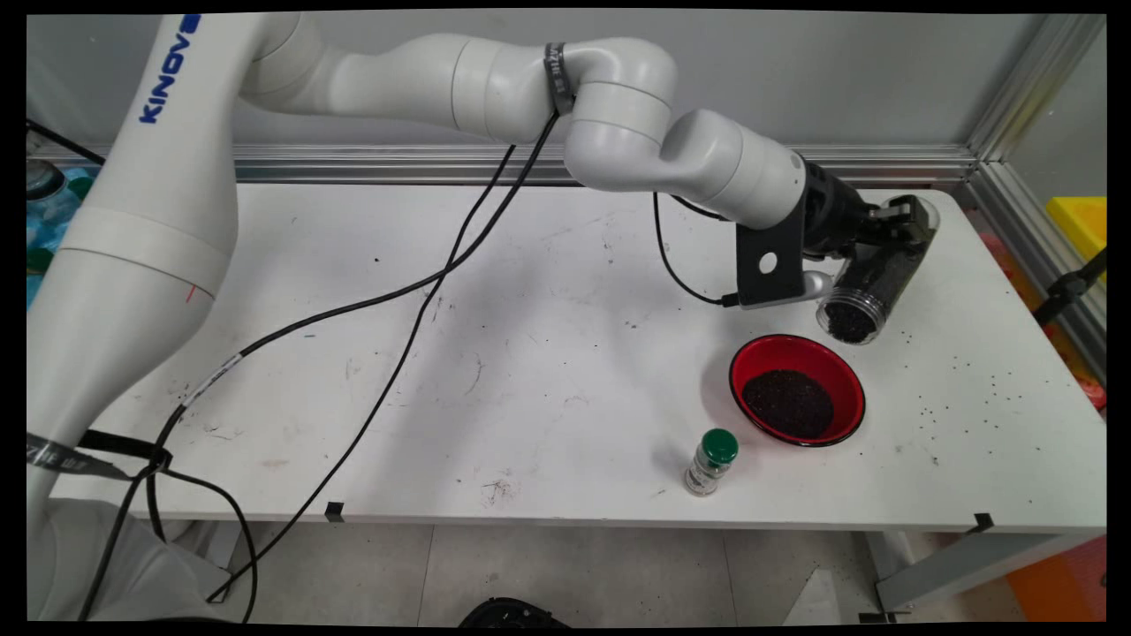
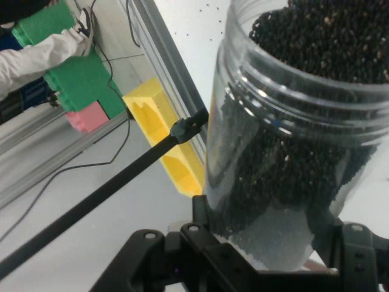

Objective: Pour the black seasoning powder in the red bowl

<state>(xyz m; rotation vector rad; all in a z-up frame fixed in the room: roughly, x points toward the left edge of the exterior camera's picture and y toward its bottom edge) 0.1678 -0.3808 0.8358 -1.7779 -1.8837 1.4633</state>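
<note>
My gripper [image 1: 894, 231] is shut on a clear plastic jar [image 1: 870, 287] partly filled with small black grains. The jar is tilted, its open mouth pointing down and toward the near side, just above and to the right of a red bowl [image 1: 797, 389]. The bowl sits on the white table [image 1: 530, 353] and holds a heap of the same black grains. In the hand view the jar [image 2: 292, 134] fills the right side, its threaded mouth full of grains, with the black fingers [image 2: 203, 213] clasping its base.
A small spice bottle with a green cap [image 1: 711, 461] stands near the table's front edge, left of the bowl. Loose black grains [image 1: 972, 380] are scattered on the table's right part. Black cables [image 1: 398, 344] hang across the middle. A yellow bin [image 1: 1082, 221] lies beyond the right edge.
</note>
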